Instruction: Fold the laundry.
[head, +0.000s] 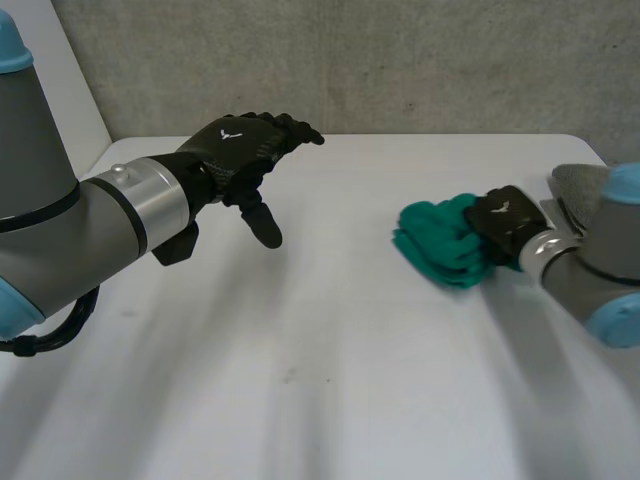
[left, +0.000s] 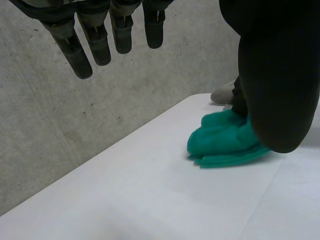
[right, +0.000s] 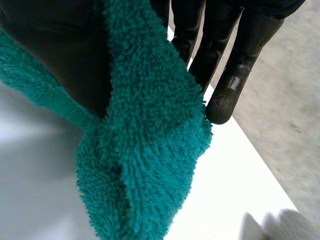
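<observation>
head view above table (head: 320, 390), wrist views low, towel (head: 437, 252) shared

White table (head: 320, 380) with a rough grey concrete wall (head: 400, 60) just behind its far edge.

Fingers of the right robot hand (head: 505, 222) are buried in the teal terry cloth (head: 440, 250); in its wrist view the cloth, caught between thumb and fingers, covers part of the fingers. A pale grey fuzzy thing (head: 575, 180) at the far right corner of the bench (head: 330, 330) is half hidden behind the right arm, unidentifiable. The blurred thumb of the left robot hand (left: 280, 75) covers one side of the cloth
</observation>
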